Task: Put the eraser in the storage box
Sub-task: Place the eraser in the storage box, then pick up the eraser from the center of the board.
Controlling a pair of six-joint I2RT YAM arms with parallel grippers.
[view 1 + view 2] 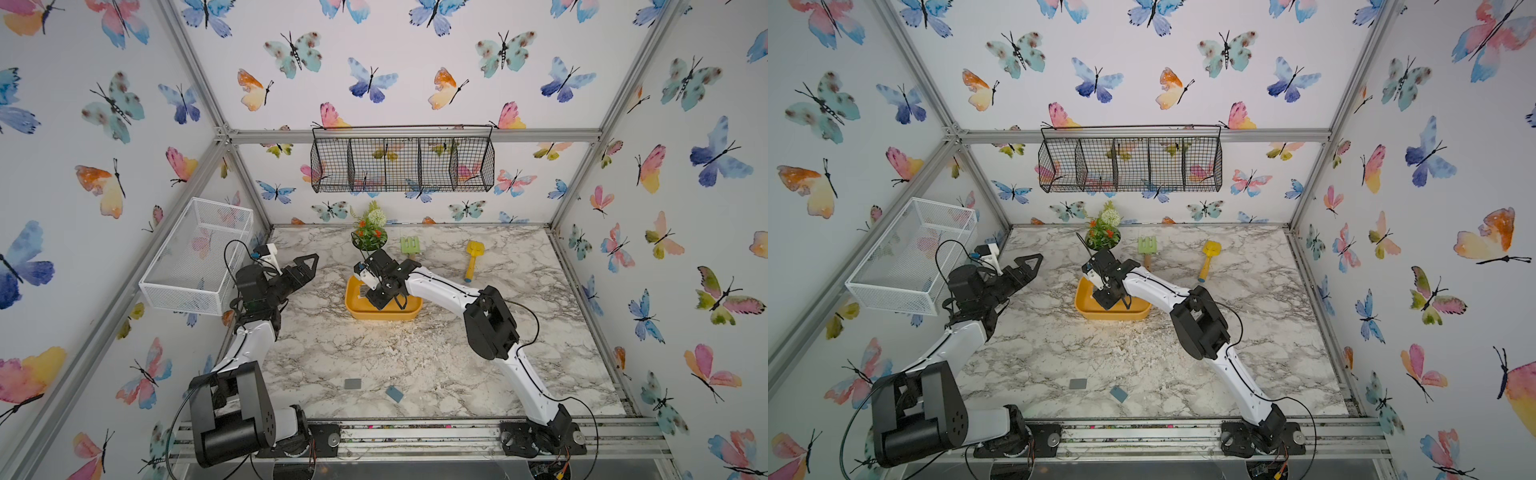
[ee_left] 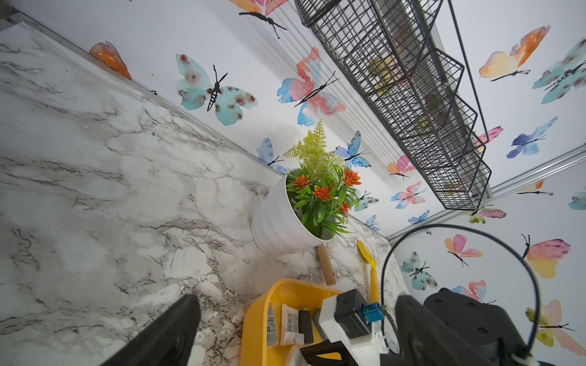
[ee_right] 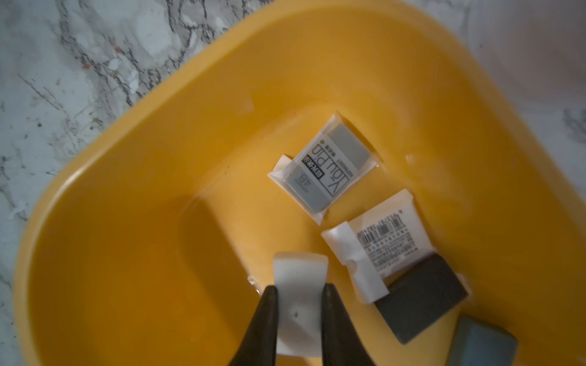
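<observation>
Eraser [image 3: 299, 269], white, pinched in right tool [image 3: 299, 290], long axis sticking out past its tips, hanging directly over storage box [image 3: 126, 221] floor, release-ready; left tool [image 1: 309, 266] spread wide, farther off.

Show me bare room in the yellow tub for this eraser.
Bare: storage box floor between the right gripper's white eraser and the rounded corner wall. Crowded: the other side, with the wrapped grey eraser, barcode-wrapped eraser, dark grey eraser, blue-grey eraser.
</observation>
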